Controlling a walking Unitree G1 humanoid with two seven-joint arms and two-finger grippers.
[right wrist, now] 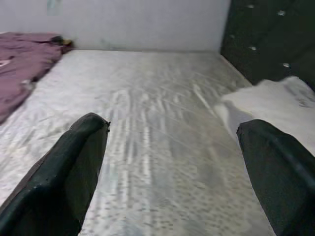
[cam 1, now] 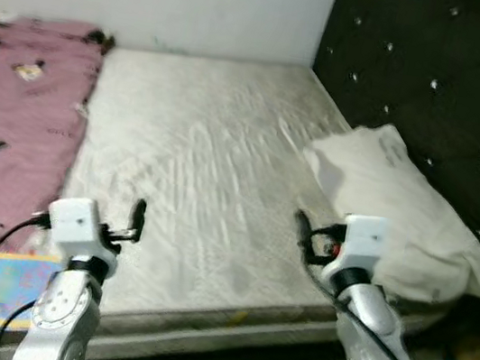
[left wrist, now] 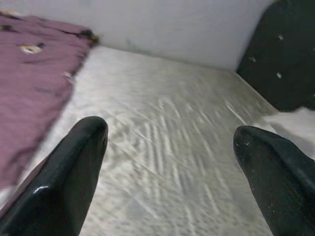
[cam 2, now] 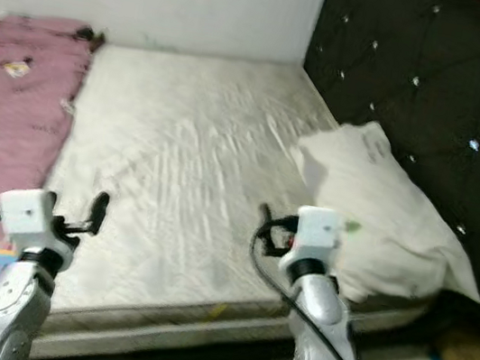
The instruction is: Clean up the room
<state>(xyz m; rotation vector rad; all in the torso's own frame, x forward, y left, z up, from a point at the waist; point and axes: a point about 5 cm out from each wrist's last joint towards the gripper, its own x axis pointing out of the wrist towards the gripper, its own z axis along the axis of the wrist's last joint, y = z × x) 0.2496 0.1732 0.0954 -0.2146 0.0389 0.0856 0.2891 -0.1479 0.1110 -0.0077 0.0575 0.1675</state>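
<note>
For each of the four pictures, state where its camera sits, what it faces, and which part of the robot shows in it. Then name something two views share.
Left eye view: head, looking down at the mattress; both arms show.
Right eye view: same head, same scene.
Left wrist view: on the left arm, along the open left gripper toward the wall.
Right wrist view: on the right arm, along the open right gripper toward the wall.
Shared: mattress and studded headboard.

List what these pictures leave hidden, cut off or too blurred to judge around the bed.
- Colourful flat item at the mattress corner: partly covered by the left arm, too blurred to identify.
- Small prints on the blanket: too small and blurred in the eye views.
- Pillow: its near end is behind the right hand.
- Floor beside the bed: cut off by the bottom edge.
- Left hand: open above the mattress, nothing held.
</note>
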